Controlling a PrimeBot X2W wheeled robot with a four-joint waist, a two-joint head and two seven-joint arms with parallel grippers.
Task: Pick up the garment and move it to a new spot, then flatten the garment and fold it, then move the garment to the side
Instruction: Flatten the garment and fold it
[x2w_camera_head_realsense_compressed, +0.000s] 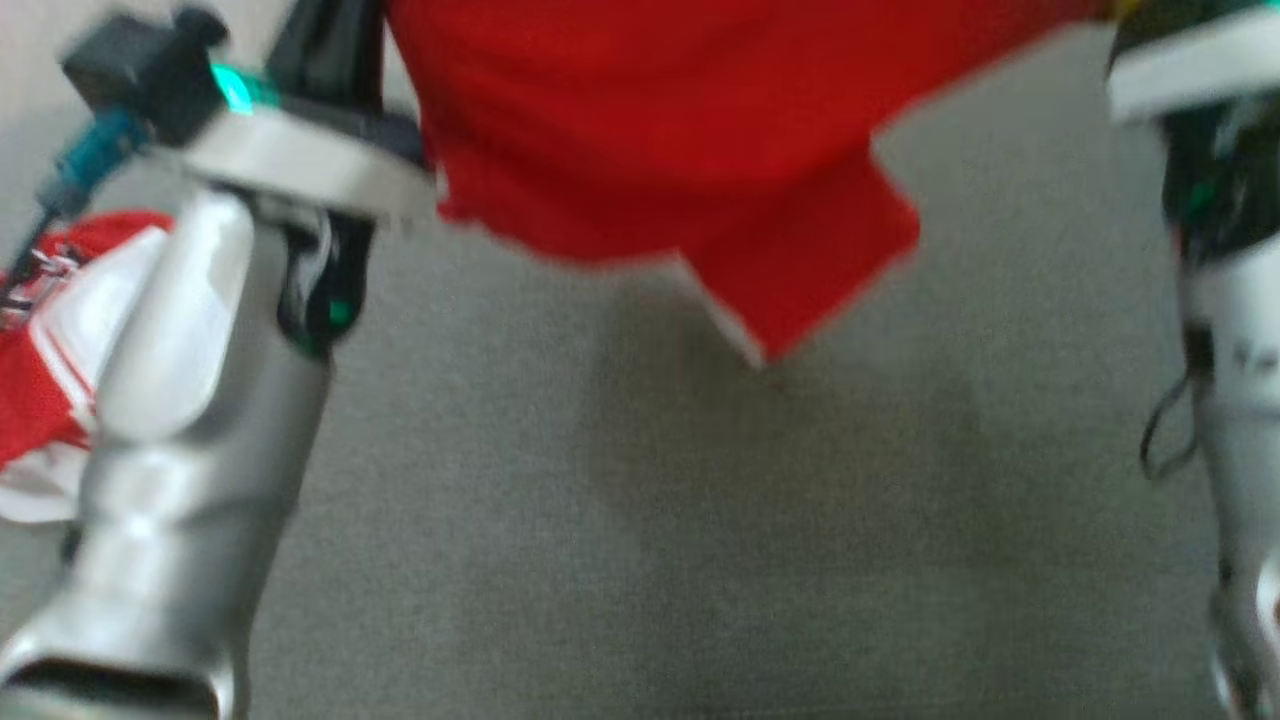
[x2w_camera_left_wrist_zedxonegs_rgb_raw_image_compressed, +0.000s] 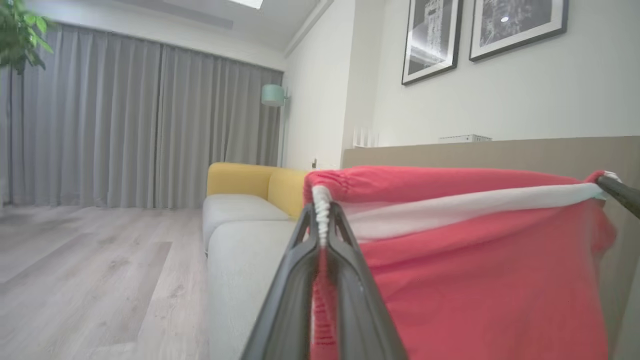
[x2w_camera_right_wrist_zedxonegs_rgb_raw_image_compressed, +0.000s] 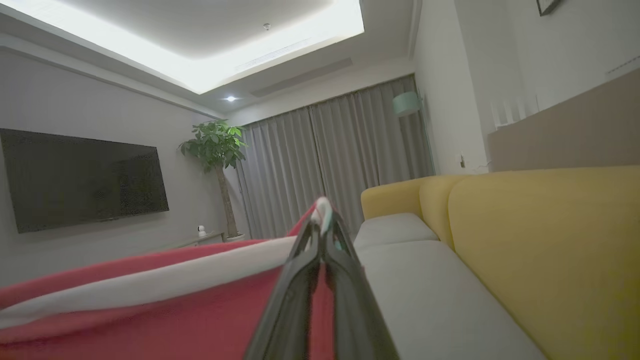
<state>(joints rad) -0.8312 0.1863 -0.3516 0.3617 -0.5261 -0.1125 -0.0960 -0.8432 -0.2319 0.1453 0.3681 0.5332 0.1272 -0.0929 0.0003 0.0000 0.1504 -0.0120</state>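
A red garment (x2w_camera_head_realsense_compressed: 640, 130) with a white band hangs in the air above the grey sofa seat (x2w_camera_head_realsense_compressed: 640, 520), one corner drooping at the middle. My left gripper (x2w_camera_left_wrist_zedxonegs_rgb_raw_image_compressed: 322, 212) is shut on the garment's (x2w_camera_left_wrist_zedxonegs_rgb_raw_image_compressed: 475, 260) white-edged hem at one end. At the other end my right gripper (x2w_camera_right_wrist_zedxonegs_rgb_raw_image_compressed: 322, 220) is shut on the same hem of the garment (x2w_camera_right_wrist_zedxonegs_rgb_raw_image_compressed: 150, 310), which stretches between the two. In the head view both pale forearms rise at the sides, the left arm (x2w_camera_head_realsense_compressed: 190, 400) and the right arm (x2w_camera_head_realsense_compressed: 1230, 350), their fingertips above the frame.
A second red and white garment (x2w_camera_head_realsense_compressed: 50, 380) lies crumpled at the left behind my left forearm. The sofa has a yellow back (x2w_camera_right_wrist_zedxonegs_rgb_raw_image_compressed: 545, 235) and grey cushions (x2w_camera_left_wrist_zedxonegs_rgb_raw_image_compressed: 240, 250). A wooden floor (x2w_camera_left_wrist_zedxonegs_rgb_raw_image_compressed: 90, 270), curtains and a wall television (x2w_camera_right_wrist_zedxonegs_rgb_raw_image_compressed: 80, 177) lie beyond.
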